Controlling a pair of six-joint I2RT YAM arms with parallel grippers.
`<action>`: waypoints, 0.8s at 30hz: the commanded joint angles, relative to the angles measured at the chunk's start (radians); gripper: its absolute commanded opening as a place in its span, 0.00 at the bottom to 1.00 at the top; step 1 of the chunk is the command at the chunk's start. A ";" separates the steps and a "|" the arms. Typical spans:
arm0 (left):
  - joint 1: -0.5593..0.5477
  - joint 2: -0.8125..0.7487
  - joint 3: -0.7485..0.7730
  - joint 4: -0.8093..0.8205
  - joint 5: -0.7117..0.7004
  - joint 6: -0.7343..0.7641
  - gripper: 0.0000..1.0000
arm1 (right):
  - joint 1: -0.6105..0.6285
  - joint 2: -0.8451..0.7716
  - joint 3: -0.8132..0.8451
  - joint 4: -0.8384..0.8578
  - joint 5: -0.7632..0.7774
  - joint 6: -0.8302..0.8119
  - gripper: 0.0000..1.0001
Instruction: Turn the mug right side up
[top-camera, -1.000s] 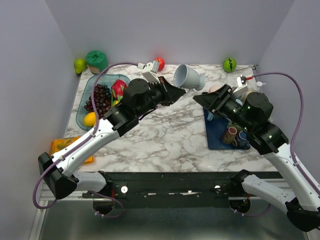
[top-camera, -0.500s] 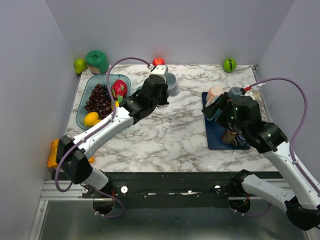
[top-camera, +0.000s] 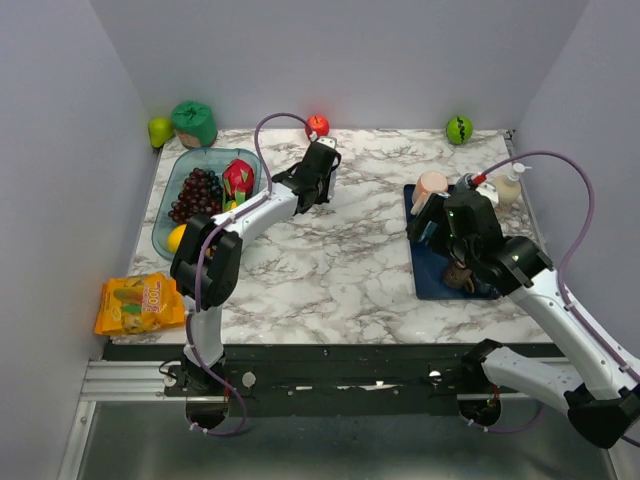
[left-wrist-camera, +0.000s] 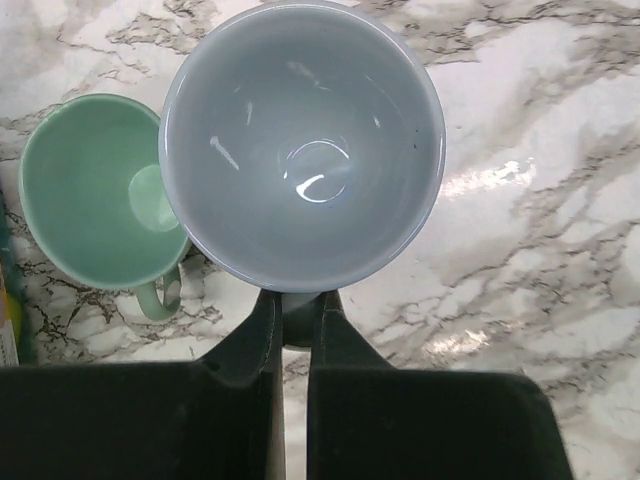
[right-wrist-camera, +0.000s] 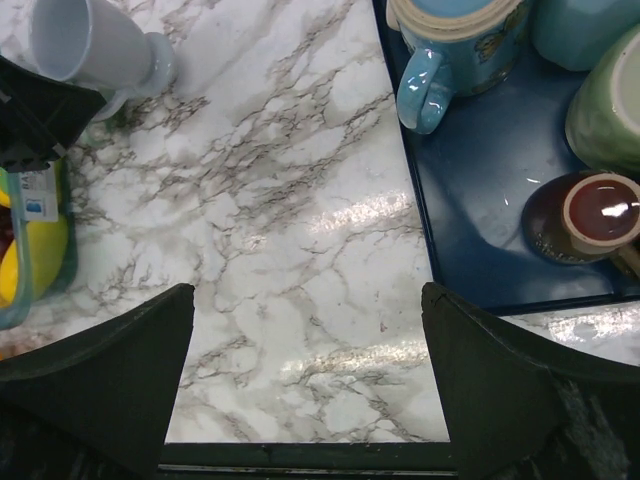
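Left arm (top-camera: 250, 212) stretched across bench (top-camera: 340, 262), left pincer (left-wrist-camera: 296, 318) clamped on handle of mug (left-wrist-camera: 300, 150), mug upright beyond it, right pincer (right-wrist-camera: 305, 300) spread wide

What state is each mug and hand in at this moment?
grey mug: mouth upward, handle gripped, maybe slightly tilted
left hand: shut on the grey mug's handle
pale green mug: mouth up, beside the grey mug
right hand: open, empty
blue mug: mouth down on the blue tray
brown mug: mouth down on the blue tray
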 joint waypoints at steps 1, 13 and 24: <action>0.032 0.050 0.073 0.096 0.027 0.050 0.00 | 0.002 0.053 -0.009 -0.019 0.058 -0.019 1.00; 0.037 0.133 0.067 0.108 0.005 0.104 0.20 | -0.002 0.165 0.019 -0.031 0.055 -0.013 1.00; 0.035 -0.026 -0.005 0.137 0.040 0.081 0.64 | -0.008 0.240 0.026 -0.054 0.091 0.022 1.00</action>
